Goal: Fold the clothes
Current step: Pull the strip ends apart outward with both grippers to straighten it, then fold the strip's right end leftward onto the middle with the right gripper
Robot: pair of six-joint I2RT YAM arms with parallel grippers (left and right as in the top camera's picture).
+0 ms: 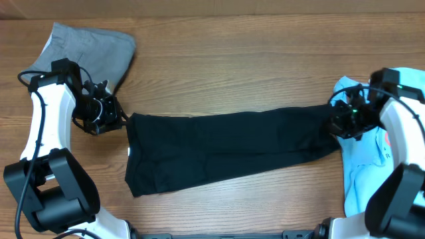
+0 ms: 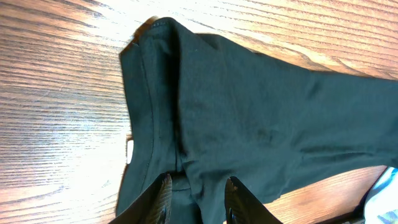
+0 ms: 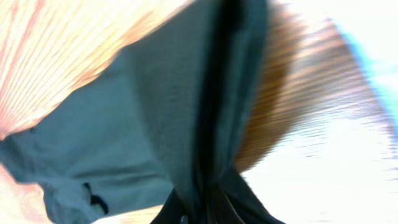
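Black T-shirt (image 1: 226, 146) is lying across the middle of the table (image 1: 232, 60), drawn out into one long dark band that is running from near the left edge to near the right edge. You are looking at a fold that is only partly made: the shirt seems to be doubled lengthwise already, with the sleeves tucked out of sight, but it is not yet brought end to end into a compact stack. That cross fold, I judge, is what is waiting for you.

Your left gripper (image 2: 199, 193) is sitting at the band's left end. Its fingers are standing a little apart with nothing between them, above the cloth and not gripping it. Your right gripper (image 3: 199, 211) is pinching the opposite end with its jaws pressed together, and creases are fanning out from that pinch.

The cloth is looking fairly flat and lightly stretched between the two ends, with soft wrinkles along its length and the near left corner hanging wider than the rest.

Grey shorts (image 1: 93, 50) are resting at the far left corner, loosely heaped. A light blue tee (image 1: 362, 176) is lying by the right edge, under your right arm, rumpled and apparently not folded. Both are looking like work left to do.
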